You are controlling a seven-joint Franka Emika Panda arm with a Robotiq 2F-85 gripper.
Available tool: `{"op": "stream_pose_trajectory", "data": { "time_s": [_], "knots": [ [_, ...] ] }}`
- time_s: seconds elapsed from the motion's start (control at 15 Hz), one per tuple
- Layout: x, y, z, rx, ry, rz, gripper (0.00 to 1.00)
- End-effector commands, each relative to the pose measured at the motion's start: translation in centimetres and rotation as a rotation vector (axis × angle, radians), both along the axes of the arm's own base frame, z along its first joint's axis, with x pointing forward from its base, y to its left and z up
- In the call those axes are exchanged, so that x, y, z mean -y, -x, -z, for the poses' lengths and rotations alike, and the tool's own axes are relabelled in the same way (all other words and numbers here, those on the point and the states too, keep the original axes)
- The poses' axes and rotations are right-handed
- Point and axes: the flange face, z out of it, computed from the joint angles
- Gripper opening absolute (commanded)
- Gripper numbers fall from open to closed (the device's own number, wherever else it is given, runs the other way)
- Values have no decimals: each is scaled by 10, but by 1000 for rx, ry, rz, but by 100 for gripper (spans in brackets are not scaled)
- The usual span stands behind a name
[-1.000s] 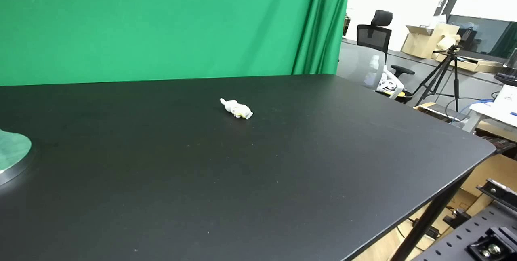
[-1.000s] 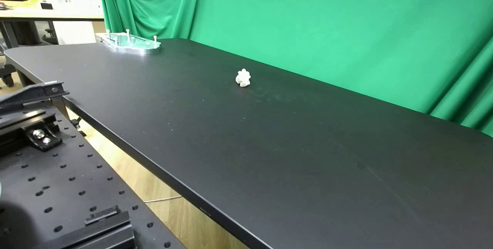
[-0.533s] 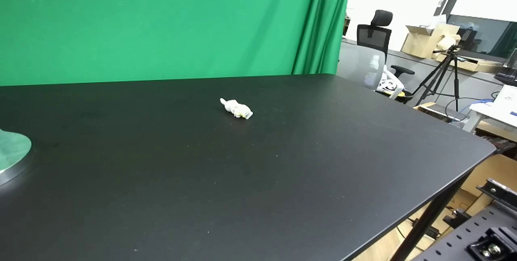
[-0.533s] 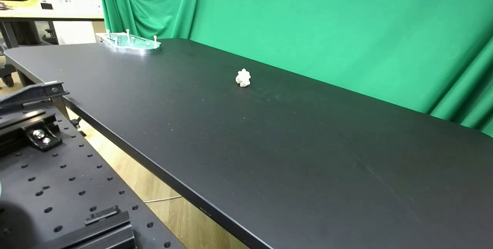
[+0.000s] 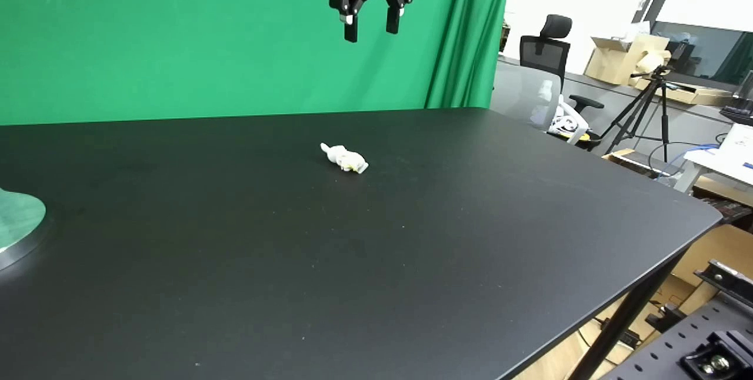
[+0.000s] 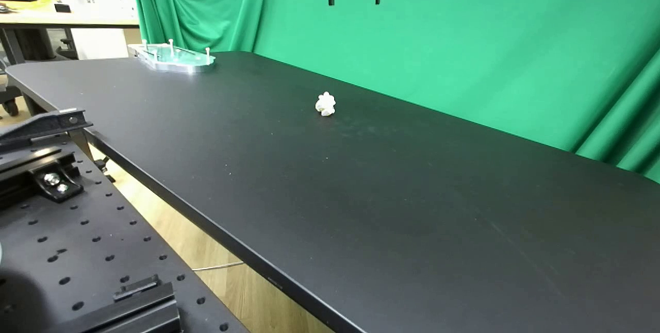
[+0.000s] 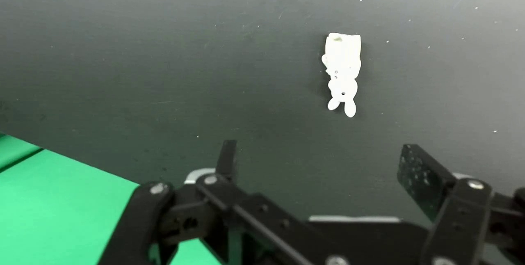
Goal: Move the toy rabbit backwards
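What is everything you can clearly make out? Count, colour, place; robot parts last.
Wide flat table: one, black, in all three views.
Rabbit-shaped figurine: one, white, lying on the table.
Draped fabric backdrop: one, green, behind the table.
Angular plate with upright posts: one, clear greenish, on the table's far end in an exterior view.
Rounded piece: one, green, grey-rimmed, cut off at an exterior view's left edge; perhaps that plate.
Platform with rows of holes: one, dark grey, beside the table.
Mesh office chair with headrest: at least one, black, background.
Tripod: one, black, background.
Cardboard boxes: several, tan, background.
Side desk: at least one, pale, background.
Two-fingered claw: one, black, open, above the table.
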Motion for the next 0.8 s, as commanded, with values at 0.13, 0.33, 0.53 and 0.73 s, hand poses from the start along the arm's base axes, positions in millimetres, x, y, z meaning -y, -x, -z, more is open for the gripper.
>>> {"op": "stream_pose_trajectory", "data": {
  "time_s": [0.13,0.33,0.53,0.73],
  "knots": [
    [-2,-17,49,74,-36,44,100],
    [-11,-18,77,74,-63,49,100],
    [-17,-15,104,49,-61,47,100],
    [-17,-15,127,16,-50,34,100]
  ]
}}
